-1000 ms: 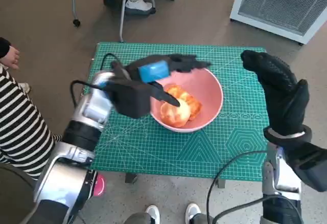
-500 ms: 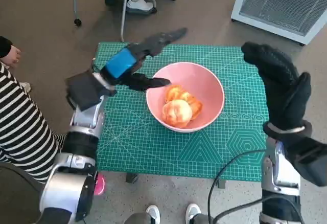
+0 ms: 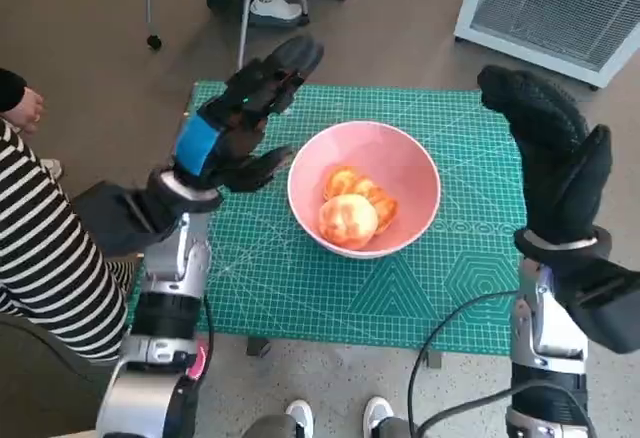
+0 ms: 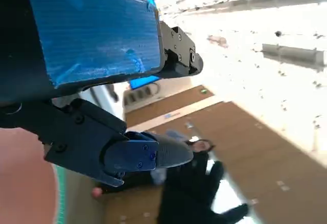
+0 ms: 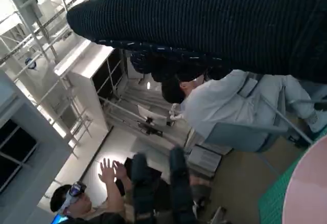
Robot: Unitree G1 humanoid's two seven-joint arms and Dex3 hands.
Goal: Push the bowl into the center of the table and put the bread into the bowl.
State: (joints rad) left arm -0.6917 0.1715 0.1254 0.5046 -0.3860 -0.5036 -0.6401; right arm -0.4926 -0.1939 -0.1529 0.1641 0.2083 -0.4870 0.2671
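Lifted clear of the bowl (image 3: 364,190), the left hand (image 3: 237,123) hangs empty, fingers spread, the right hand (image 3: 553,168) likewise, bread (image 3: 353,211) delivered mid-table (image 3: 300,288).

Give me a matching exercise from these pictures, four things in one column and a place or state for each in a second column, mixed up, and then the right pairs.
Things:
1. bread
2. pink bowl
3. left hand
4. right hand

Places or states:
A. raised over the table's right edge, holding nothing
B. lying inside the bowl
C. sitting on the green mat near the table's middle
D. lifted beside the bowl's left side, fingers spread, holding nothing

Right pairs: 1-B, 2-C, 3-D, 4-A
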